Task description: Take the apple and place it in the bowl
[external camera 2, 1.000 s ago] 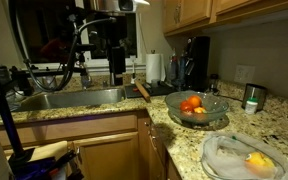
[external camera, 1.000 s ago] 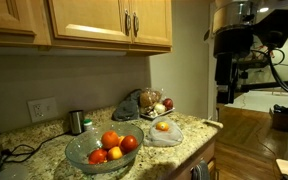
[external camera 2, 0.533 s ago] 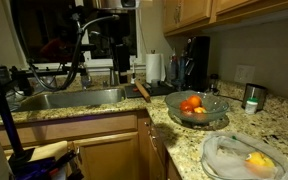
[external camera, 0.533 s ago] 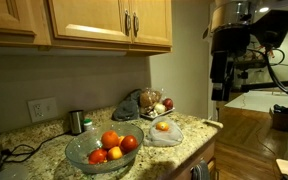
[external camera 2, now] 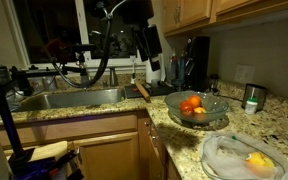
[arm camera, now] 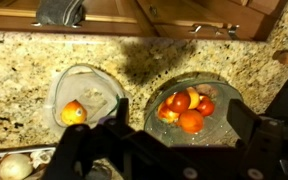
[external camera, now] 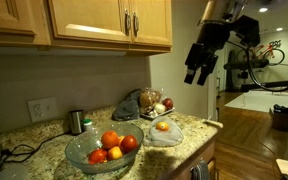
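Note:
A large glass bowl [external camera: 74, 152] on the granite counter holds several fruits, among them red apples [external camera: 110, 139] and oranges. It also shows in the other exterior view [external camera 2: 220, 104] and in the wrist view [arm camera: 224, 95]. A smaller clear dish [external camera: 175, 138] beside it holds one orange-yellow fruit [external camera: 163, 126], which is also visible in an exterior view [external camera 2: 256, 160] and in the wrist view [arm camera: 74, 112]. My gripper [external camera: 194, 75] hangs tilted, high above the counter edge; it also shows in an exterior view [external camera 2: 147, 50]. In the wrist view its jaws [arm camera: 181, 120] are open and empty.
A basket [external camera: 144, 104] with onions and produce sits against the back wall. A metal cup [external camera: 76, 121] stands by the wall outlet. A sink [external camera 2: 69, 98], a paper towel roll [external camera 2: 155, 68] and dark utensils stand along the counter. Wooden cabinets [external camera: 109, 22] hang overhead.
The arm has swung from an upright pose off the counter toward it, and the gripper now tilts down over the bowls. The fruit has not moved.

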Controlling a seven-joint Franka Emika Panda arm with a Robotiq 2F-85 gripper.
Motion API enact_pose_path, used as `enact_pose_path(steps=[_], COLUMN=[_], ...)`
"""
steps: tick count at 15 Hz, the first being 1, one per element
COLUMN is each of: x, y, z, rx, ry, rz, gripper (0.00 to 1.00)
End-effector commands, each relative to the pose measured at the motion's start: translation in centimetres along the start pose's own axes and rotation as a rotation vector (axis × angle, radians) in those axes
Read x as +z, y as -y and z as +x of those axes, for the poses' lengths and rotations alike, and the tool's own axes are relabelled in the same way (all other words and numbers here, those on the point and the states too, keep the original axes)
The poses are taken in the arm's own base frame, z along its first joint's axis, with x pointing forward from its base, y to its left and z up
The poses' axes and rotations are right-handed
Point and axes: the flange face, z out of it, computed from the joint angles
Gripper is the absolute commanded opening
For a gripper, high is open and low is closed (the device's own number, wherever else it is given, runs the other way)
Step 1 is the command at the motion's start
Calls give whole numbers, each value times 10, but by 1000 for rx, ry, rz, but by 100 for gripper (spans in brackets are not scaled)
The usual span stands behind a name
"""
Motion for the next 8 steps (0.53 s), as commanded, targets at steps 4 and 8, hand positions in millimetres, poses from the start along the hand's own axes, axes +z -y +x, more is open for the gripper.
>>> enact_pose_path(steps=[4, 8], x=[1, 15], y=[-40, -67], z=[31, 52], rx=[14, 43], ry=[-199, -286], rz=[-137, -210], gripper=[100, 100])
